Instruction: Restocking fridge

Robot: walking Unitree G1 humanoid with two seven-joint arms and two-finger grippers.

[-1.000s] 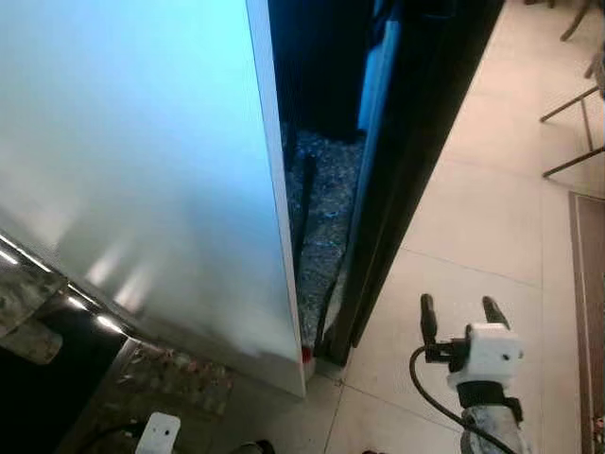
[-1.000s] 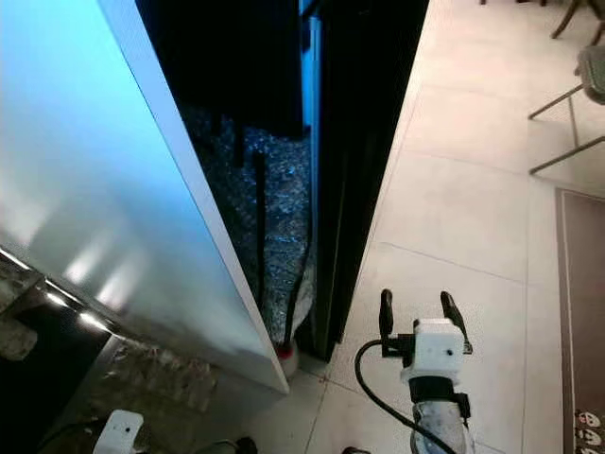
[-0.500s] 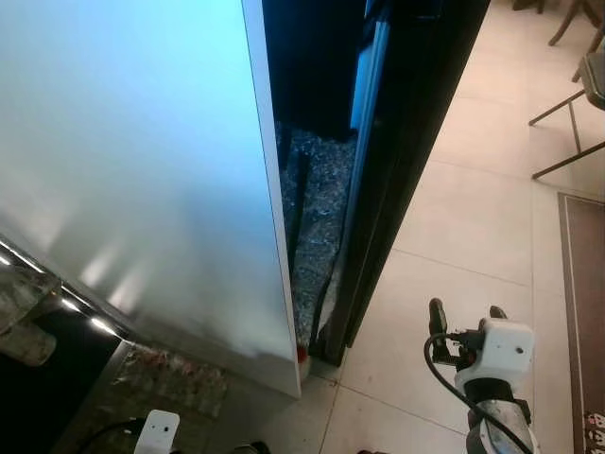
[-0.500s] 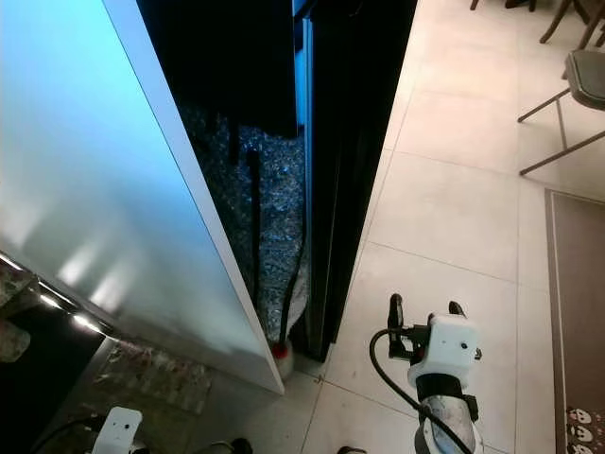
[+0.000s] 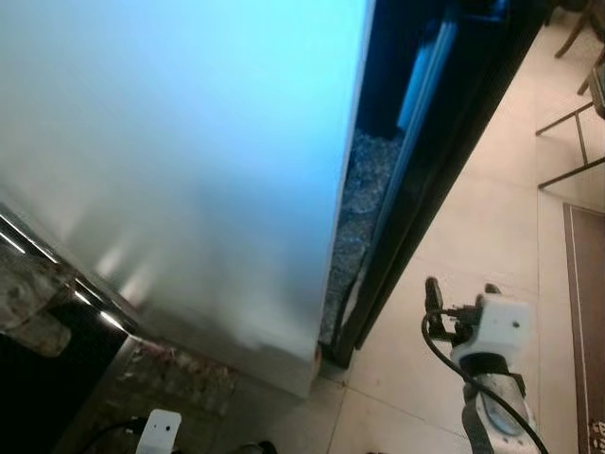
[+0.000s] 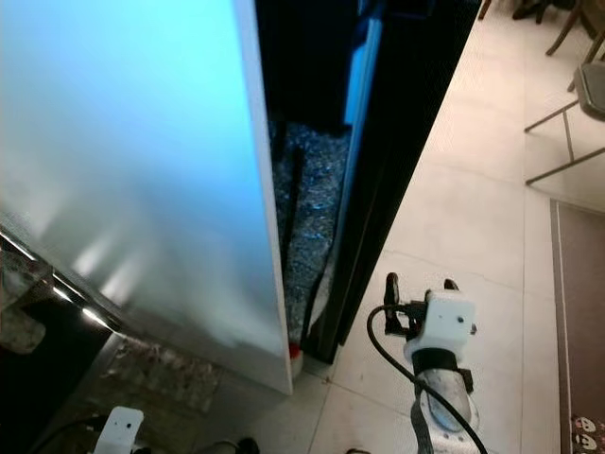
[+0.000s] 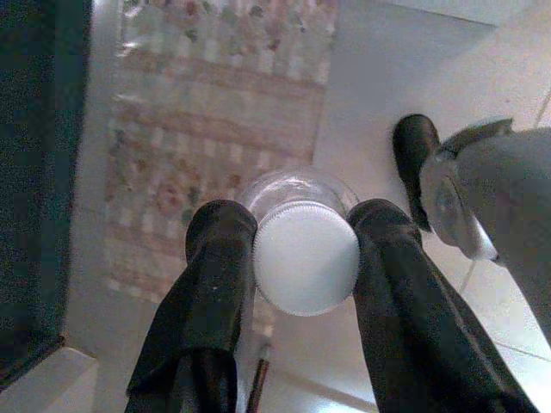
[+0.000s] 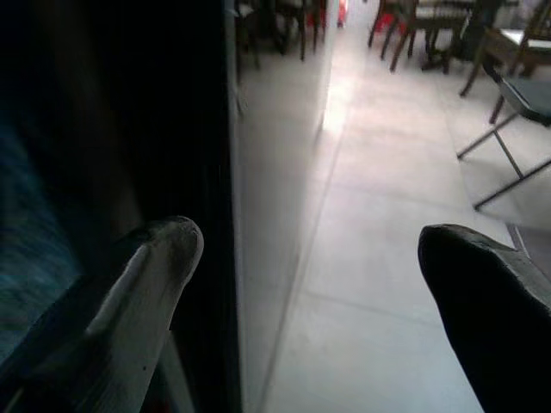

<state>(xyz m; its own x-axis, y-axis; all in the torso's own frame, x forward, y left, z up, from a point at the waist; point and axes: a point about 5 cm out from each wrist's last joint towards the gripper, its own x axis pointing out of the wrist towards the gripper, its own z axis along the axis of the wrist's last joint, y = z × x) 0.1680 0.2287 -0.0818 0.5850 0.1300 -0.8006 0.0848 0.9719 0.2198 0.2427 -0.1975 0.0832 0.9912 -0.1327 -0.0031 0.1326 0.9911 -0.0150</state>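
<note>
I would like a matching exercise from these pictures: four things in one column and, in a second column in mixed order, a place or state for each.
Things:
1. left hand
2. right hand
3. jar with white lid
4. chair

Places or states:
A. stands on the pale tiles at the far right
B. open, beside the dark fridge edge
C. held between two black fingers
D. shut on a jar

Pairs: 1-D, 2-B, 3-C, 4-A

Pale tiled floor (image 6: 454, 218) lies before the fridge. A patterned mat (image 7: 215, 112) lies on it. Metal-legged chairs (image 6: 577, 113) stand nearby.
</note>
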